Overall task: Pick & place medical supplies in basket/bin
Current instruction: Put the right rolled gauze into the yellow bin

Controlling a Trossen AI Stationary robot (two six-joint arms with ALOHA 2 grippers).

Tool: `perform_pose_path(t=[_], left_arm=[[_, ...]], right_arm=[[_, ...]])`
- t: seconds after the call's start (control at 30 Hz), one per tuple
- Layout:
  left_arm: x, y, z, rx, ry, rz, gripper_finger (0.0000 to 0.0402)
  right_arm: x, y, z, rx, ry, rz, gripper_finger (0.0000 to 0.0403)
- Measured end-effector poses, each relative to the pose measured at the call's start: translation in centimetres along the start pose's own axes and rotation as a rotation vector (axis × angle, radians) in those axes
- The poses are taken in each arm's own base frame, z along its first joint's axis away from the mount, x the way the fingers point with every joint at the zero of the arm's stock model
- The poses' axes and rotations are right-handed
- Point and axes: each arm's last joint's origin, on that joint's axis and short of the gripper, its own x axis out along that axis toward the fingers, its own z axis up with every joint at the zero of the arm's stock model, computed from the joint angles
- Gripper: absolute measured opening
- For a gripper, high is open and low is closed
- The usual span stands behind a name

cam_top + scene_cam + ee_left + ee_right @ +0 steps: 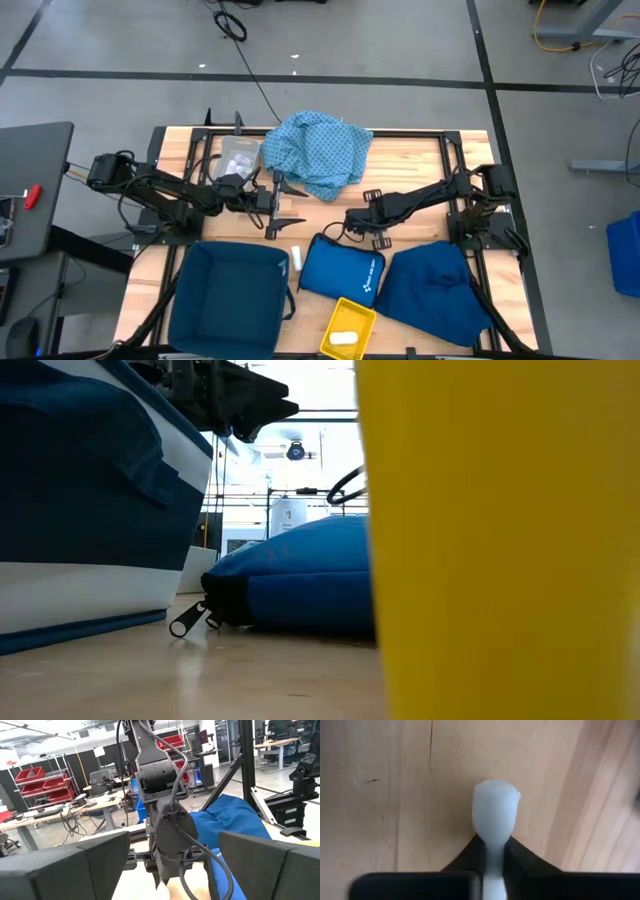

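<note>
My right gripper (352, 222) sits over bare wood between the light-blue dotted cloth (318, 150) and the bright blue pouch (340, 268), shut on a small white roll (492, 817). My left gripper (285, 205) hovers open just left of it, near the cloth's edge; in its wrist view (170, 870) the fingers stand wide apart with nothing between them. The cloth lies bunched at the table's far middle. Another white roll (296, 258) lies on the wood beside the pouch. A white packet (343, 337) rests in the yellow bin (360, 312). My right gripper pinches the white roll between its two fingers (520, 857), coming from above and pointing down. The fingers are on one end of the roll (493, 845); the other end sticks out past the fingertips over the wood. Whether it touches the table I cannot tell.
A dark blue basket (230, 295) stands at the near left, and dark blue fabric (435, 290) lies at the near right. A clear plastic bin stands left of the cloth. The yellow bin's wall (480, 540) fills the low view's right half.
</note>
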Motion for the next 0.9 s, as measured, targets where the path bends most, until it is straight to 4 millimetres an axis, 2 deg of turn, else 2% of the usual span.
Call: perform_pose_path(t=[0.47,0.67,0.9], left_arm=[[0.0,0.0,0.0,0.002,0.0,0.0,0.0308],[0.0,0.0,0.0,0.004,0.0,-0.001,0.0308],[0.0,0.0,0.0,0.004,0.0,-0.001,0.0308]], right_arm=[[-1.0,2.0,0.6,0.072,-0.025,-0.079,0.0024],[-3.8,2.6,2.2,0.056,-0.067,-0.142,0.0024],[-7.6,3.4,4.6,0.034,-0.2,-0.117,0.0024]])
